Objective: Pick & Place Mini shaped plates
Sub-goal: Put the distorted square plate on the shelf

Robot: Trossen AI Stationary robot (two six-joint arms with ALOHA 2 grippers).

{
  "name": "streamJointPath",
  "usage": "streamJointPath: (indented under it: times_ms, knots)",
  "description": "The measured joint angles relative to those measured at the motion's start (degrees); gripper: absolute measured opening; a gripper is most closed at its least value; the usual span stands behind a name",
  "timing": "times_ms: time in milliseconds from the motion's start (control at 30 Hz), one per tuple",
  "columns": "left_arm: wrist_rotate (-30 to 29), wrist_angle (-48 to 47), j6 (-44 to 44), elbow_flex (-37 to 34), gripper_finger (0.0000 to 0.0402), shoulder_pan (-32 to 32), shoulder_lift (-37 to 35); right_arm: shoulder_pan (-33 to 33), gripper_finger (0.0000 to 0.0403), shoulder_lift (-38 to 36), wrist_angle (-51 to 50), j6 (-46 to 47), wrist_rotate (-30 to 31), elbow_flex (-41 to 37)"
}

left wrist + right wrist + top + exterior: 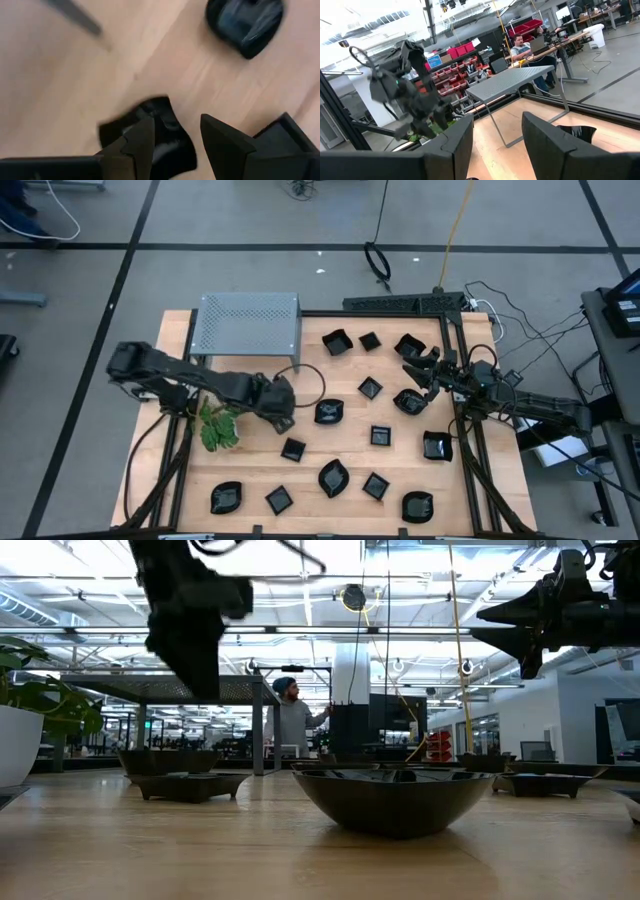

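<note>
Plates [334, 477] lie scattered across the surface [250, 470], none gathered; left claw [282, 418] and right claw [412, 372] hover part open, empty.

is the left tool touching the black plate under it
Cannot tell. In the left wrist view the left tool stands open over a glossy black plate, with neither contact nor gap plain.
</note>
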Motion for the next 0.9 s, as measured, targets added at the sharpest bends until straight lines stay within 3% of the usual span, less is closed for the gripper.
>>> streamJointPath:
  times_ms: [167, 367, 633, 900]
  knots:
    - [2.12, -1.24, -10.31, 1.57, 0.0164, 0.8, 6.37, 0.02, 0.0155, -0.01, 0.0, 0.0, 0.02, 0.0]
    - [3.43, -1.38, -16.01, 1.62, 0.0164, 0.89, 10.87, 0.02, 0.0155, 0.02, 0.0, 0.0, 0.02, 0.0]
    - [2.91, -0.03, -14.03, 1.62, 0.0183, 0.93, 14.26, 0.0, 0.0155, 0.02, 0.0, 0.0, 0.0, 0.0]
    - [2.84, 0.33, -10.0, 1.62, 0.0139, 0.93, 15.24, 0.0, 0.0155, -0.01, 0.0, 0.0, 0.02, 0.0]
